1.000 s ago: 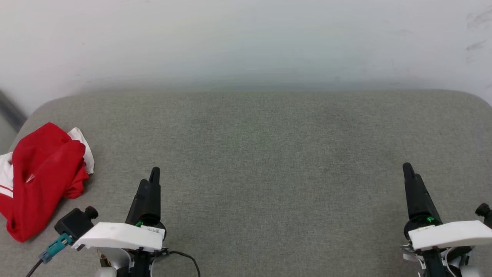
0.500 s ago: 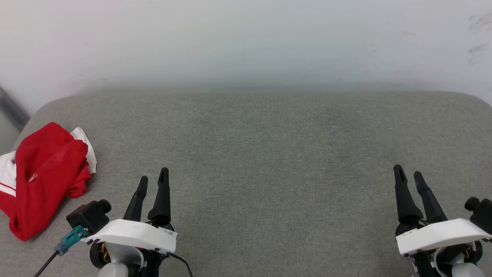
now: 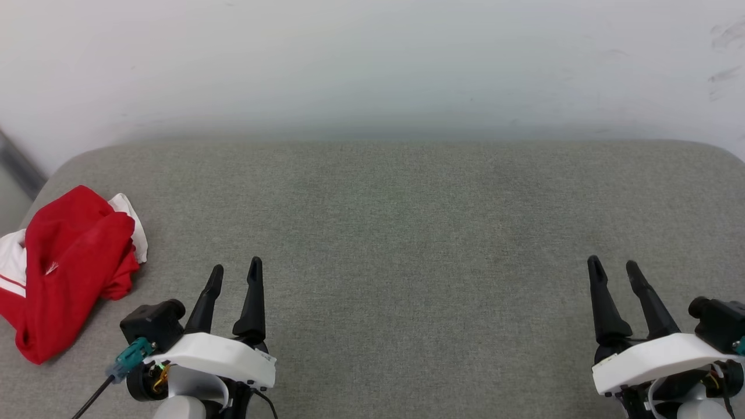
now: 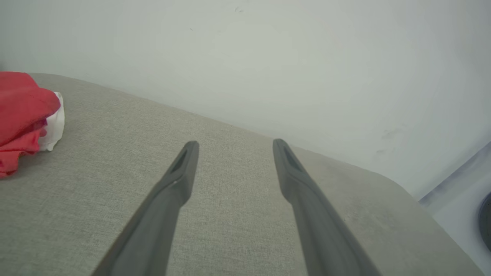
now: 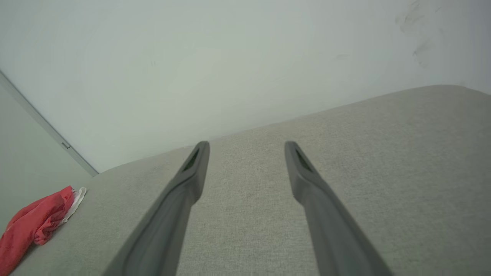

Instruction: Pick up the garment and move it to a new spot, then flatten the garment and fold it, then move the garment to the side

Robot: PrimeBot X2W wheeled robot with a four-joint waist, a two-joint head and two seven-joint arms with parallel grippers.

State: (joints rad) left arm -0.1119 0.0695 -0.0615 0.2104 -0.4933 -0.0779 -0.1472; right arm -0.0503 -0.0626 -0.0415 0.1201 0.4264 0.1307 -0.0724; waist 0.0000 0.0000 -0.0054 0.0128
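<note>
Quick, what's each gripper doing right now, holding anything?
Left gripper: open, holding nothing, right of the jersey.
Right gripper: open, holding nothing, over bare cushion.

Your left gripper [image 3: 236, 265] gapes near the garment [image 3: 70, 262] (bunched, red and white); right gripper [image 3: 612, 262], also spread, well apart.
</note>
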